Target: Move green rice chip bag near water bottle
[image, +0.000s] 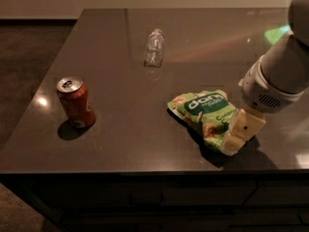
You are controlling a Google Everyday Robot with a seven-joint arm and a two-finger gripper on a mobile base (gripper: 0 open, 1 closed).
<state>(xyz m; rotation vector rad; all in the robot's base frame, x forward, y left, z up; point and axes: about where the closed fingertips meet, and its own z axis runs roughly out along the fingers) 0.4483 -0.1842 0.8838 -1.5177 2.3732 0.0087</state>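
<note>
Tool: your tool (236,138) sits low at the right end of the green rice chip bag (205,112), its tan, blocky tip overlapping the bag's lower right corner. You cannot tell whether it is grasping the bag or only resting against it.
Arm: the rounded pale grey arm (280,76) comes in from the upper right, above the tabletop's right side.
Bag: it lies flat and crumpled at front right, near the front edge. The wrapper is bright green and wrinkly, with a dark green label, white lettering and tan chip pictures.
Bottle: your water bottle (154,47) lies on its side towards the far middle, well apart from the bag. It is clear, ribbed plastic.
Room to move: you have a bare stretch of tabletop (120,124) between bag and bottle, running diagonally up and to the left.
Can: an orange-red soda can (75,103) stands upright at left, near the left and front edges and well apart from the bag.
Surface: the tabletop is dark, smooth and glossy, with straight edges and soft reflections.
Edges: its front edge drops to dark cabinet fronts (145,202).
</note>
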